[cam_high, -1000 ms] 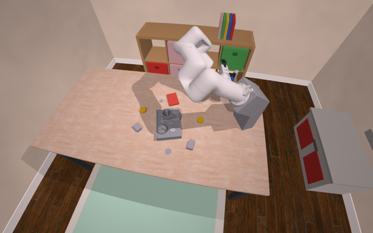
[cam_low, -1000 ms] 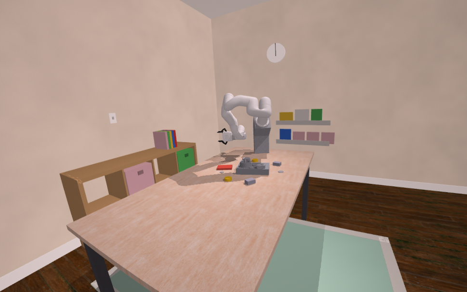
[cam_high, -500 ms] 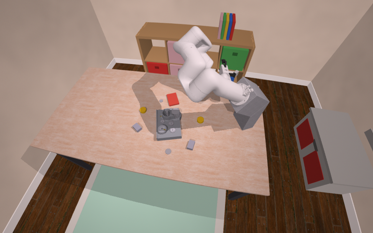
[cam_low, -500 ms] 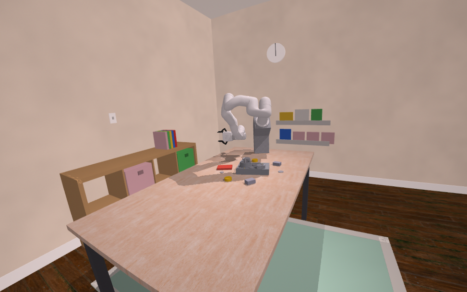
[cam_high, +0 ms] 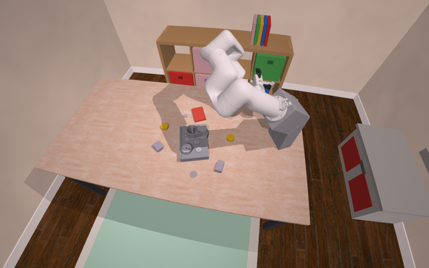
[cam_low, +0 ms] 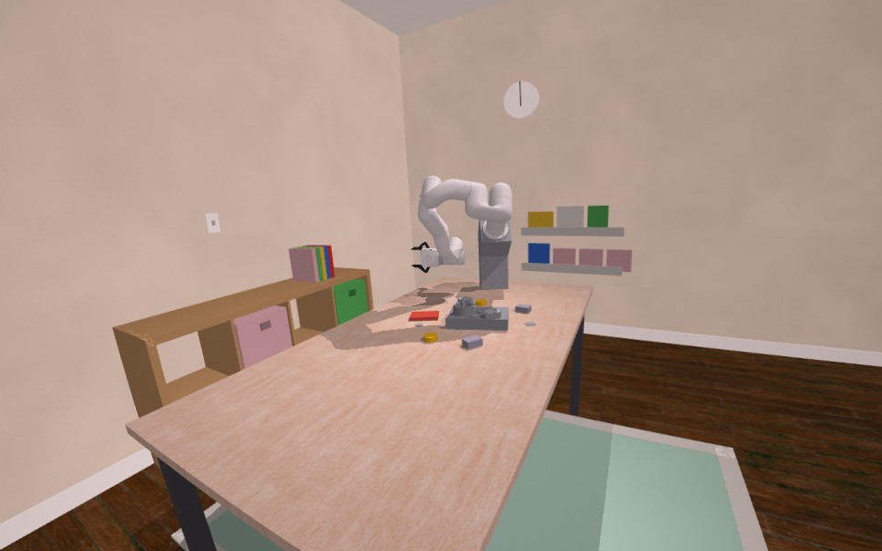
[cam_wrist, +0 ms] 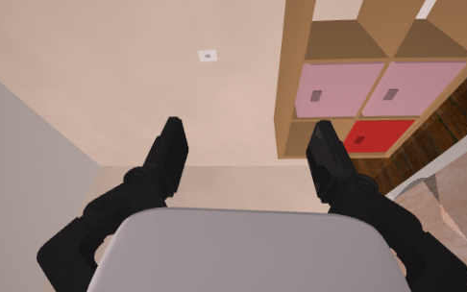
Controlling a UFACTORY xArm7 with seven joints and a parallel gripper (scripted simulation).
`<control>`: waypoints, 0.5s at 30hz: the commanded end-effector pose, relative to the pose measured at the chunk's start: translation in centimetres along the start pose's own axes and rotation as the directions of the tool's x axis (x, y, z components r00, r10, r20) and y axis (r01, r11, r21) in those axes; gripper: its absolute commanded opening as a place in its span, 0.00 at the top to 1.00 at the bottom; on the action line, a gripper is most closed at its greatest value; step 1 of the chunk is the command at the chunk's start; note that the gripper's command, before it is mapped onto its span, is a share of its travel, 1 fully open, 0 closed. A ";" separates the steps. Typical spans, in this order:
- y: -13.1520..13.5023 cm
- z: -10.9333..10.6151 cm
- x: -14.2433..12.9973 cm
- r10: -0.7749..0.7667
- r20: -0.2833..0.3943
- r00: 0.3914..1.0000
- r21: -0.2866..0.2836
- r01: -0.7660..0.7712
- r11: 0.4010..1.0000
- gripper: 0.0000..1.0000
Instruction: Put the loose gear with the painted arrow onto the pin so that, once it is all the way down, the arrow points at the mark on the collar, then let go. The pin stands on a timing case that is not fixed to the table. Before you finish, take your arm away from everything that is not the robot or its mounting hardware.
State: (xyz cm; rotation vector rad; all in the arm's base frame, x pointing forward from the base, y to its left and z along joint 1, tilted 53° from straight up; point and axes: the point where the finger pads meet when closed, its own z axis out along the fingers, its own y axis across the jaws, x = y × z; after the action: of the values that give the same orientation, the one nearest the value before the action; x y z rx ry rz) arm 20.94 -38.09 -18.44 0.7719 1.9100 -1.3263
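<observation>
The grey timing case (cam_high: 193,143) lies in the middle of the table and also shows in the exterior view (cam_low: 477,315). Several small gears sit on its top, and a round raised collar (cam_high: 192,130) stands at its far end. A toothed grey gear (cam_high: 203,130) lies right beside that collar. The views are too small to show an arrow, a pin or a mark. My gripper (cam_high: 258,73) (cam_low: 419,256) is open and empty, high beyond the table's far edge, far from the case. It points sideways at the wall. In the wrist view my fingers stand wide with nothing between them.
Around the case lie a red block (cam_high: 198,113), two yellow discs (cam_high: 164,126) (cam_high: 230,137), two grey blocks (cam_high: 157,146) (cam_high: 219,165) and two small grey discs (cam_high: 193,173) (cam_high: 184,115). My grey base pedestal (cam_high: 287,121) stands at the table's right. A wooden shelf (cam_high: 224,56) stands behind.
</observation>
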 end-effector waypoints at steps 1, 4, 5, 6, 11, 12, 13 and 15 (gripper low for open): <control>-0.3 0.0 0.2 0.007 -0.011 1.000 0.015 -0.007 1.000 0.00; -0.4 -0.1 0.4 0.019 -0.024 1.000 0.031 -0.018 0.999 0.00; -0.4 -0.2 0.4 0.023 -0.029 0.999 0.036 -0.022 0.999 0.00; -0.5 -0.2 0.5 0.027 -0.034 0.999 0.043 -0.026 0.999 0.00; -0.7 -0.6 0.9 0.053 -0.061 0.997 0.078 -0.048 0.996 0.00; -0.7 -0.7 0.9 0.059 -0.067 0.996 0.086 -0.053 0.995 0.00; -0.8 -0.8 1.0 0.065 -0.073 0.995 0.094 -0.058 0.994 0.00; -0.9 -1.0 1.2 0.078 -0.086 0.993 0.112 -0.068 0.991 0.00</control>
State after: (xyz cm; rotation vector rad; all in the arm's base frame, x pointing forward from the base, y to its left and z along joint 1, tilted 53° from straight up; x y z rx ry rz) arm 19.91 -37.54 -18.64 0.9062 1.8853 -1.3605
